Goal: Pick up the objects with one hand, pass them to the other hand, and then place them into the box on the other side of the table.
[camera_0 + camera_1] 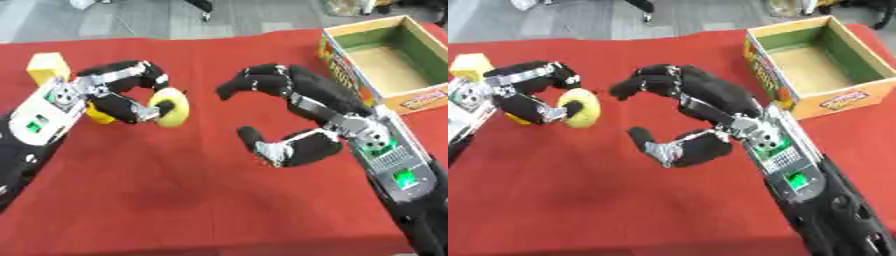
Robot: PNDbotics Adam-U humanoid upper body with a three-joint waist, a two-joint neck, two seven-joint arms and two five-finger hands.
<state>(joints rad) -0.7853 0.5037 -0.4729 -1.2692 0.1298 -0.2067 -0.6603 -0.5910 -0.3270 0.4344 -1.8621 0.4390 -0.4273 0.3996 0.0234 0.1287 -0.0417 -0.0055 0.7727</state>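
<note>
My left hand [118, 92] pinches a yellow round object [171, 107] between thumb and fingers, holding it above the red table at the left. A hand's width to its right, my right hand [293, 107] is open, its fingers curved above and its thumb [262, 145] below, with the palm turned toward the yellow object and nothing in it. The open cardboard box [350, 75] stands at the far right, its green-walled inside bare.
A yellow block [48, 66] sits on the table at the far left, behind my left wrist. Another yellow thing [98, 116] shows partly under my left hand. The red cloth [175, 200] covers the table; grey floor lies beyond its far edge.
</note>
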